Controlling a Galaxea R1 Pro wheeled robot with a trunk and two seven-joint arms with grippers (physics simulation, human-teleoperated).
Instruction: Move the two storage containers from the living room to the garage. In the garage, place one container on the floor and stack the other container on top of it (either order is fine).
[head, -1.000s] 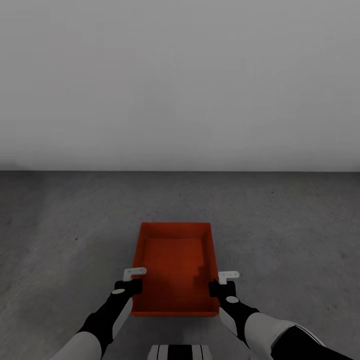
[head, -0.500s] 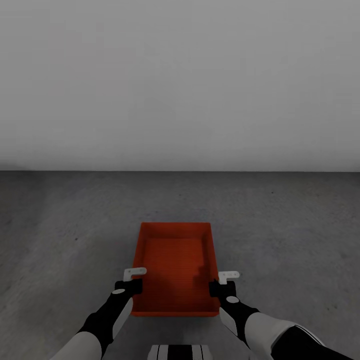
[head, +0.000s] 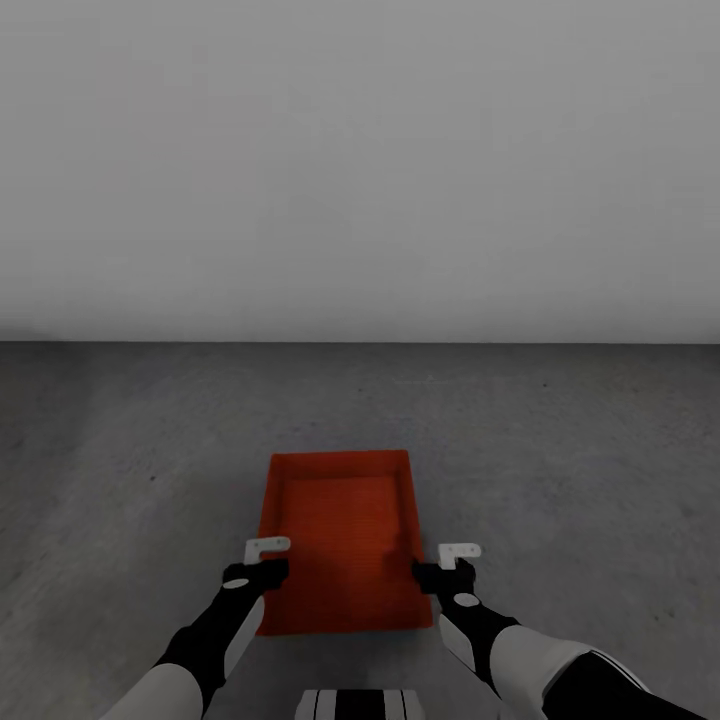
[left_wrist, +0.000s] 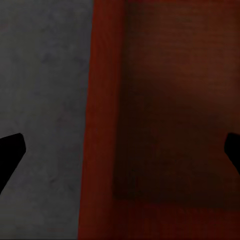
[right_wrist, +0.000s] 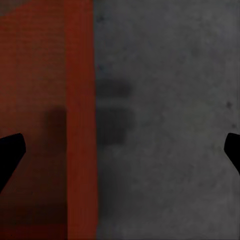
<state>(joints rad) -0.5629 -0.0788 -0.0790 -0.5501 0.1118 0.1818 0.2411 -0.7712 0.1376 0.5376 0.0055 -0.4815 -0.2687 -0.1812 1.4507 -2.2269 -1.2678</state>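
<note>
Container count: one storage container (head: 338, 540) visible, lower centre of the head view.
Container contents: nothing inside; bare ribbed bottom, with a faint shadow near its right wall.
Container appearance: orange-red, rectangular, open-topped, thin low walls, long axis running away from the robot. Whether a second tray sits nested beneath cannot be told.
Container location: resting on the floor (head: 560, 450), dark grey mottled concrete, lower half of the head view; plain white wall (head: 360, 170) across the upper half.
Left hand (head: 256, 570): count one; at the container's left wall, lower left of centre. In the left wrist view its two dark fingers (left_wrist: 10, 152) are spread wide, one over the floor (left_wrist: 45, 100), the other over the tray bottom (left_wrist: 170, 100); nothing pinched.
Right hand (head: 444, 575): count one; at the container's right wall. In the right wrist view its fingers (right_wrist: 9, 155) are spread wide, astride the wall of the tray (right_wrist: 80, 125), with floor (right_wrist: 170, 125) alongside; nothing pinched.
</note>
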